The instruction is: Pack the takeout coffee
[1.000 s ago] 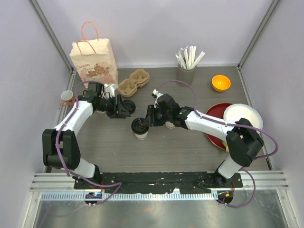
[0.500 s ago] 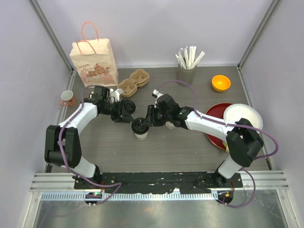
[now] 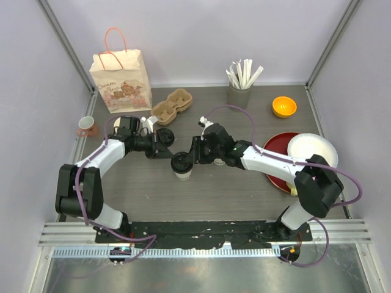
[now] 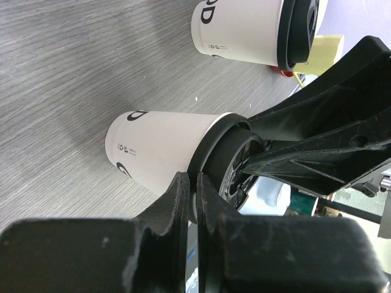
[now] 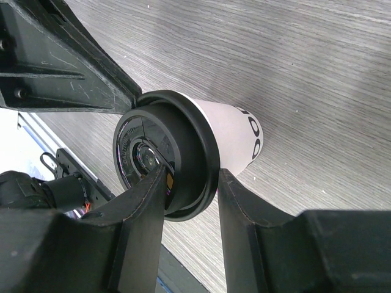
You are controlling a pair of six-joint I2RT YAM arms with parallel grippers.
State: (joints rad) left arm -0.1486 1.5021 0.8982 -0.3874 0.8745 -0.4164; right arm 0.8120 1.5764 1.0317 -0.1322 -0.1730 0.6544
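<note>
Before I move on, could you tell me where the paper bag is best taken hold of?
Take the paper bag by its orange handle, coming down from above. The loop stands upright over the top edge, free to pinch, while the bag's walls are broad, thin paper that a gripper would likely crumple.

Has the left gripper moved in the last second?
Yes. The left gripper has shifted right and toward the near edge, away from the cardboard cup carrier, up to the takeout coffee.

Overhead looks down; close wrist views share the takeout coffee (image 4: 159,152).
</note>
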